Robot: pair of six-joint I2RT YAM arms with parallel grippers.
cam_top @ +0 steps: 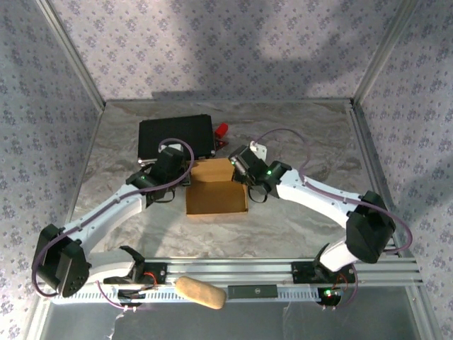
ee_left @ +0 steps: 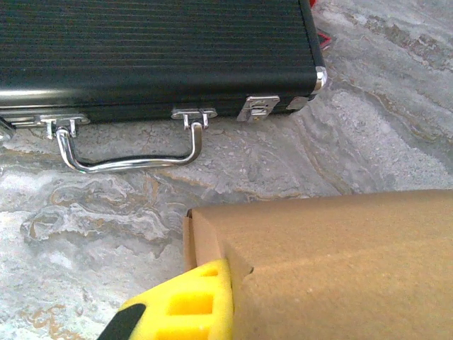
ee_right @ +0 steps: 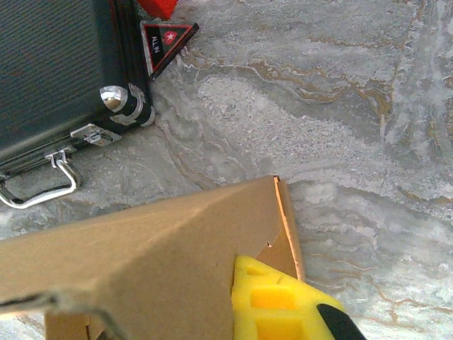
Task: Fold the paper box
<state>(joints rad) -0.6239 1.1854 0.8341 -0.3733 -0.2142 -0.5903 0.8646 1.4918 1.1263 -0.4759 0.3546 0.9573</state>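
1. The worktop, patterned like grey marble, was seen to carry everything else.
2. A black ribbed case was laid flat at the far side, left of centre, with its metal handle turned toward the arms.
3. The paper box, of plain brown cardboard, was found at the middle of the worktop, just in front of the case and apart from it. Its near part lay open like a shallow tray, and its far part was raised between the two grippers.
4. The left gripper was set at the box's far left corner and clamped on the cardboard. One yellow finger was pressed against the card, and the other was hidden behind it.
5. The right gripper was clamped likewise on the far right corner, with one yellow finger shown against the card.
6. A tan rounded lump was rested on the metal rail at the near edge, between the arm bases.
7. A small red object was seen by the case's right side.
8. A black-and-red triangular sticker was seen just beside the case's corner.
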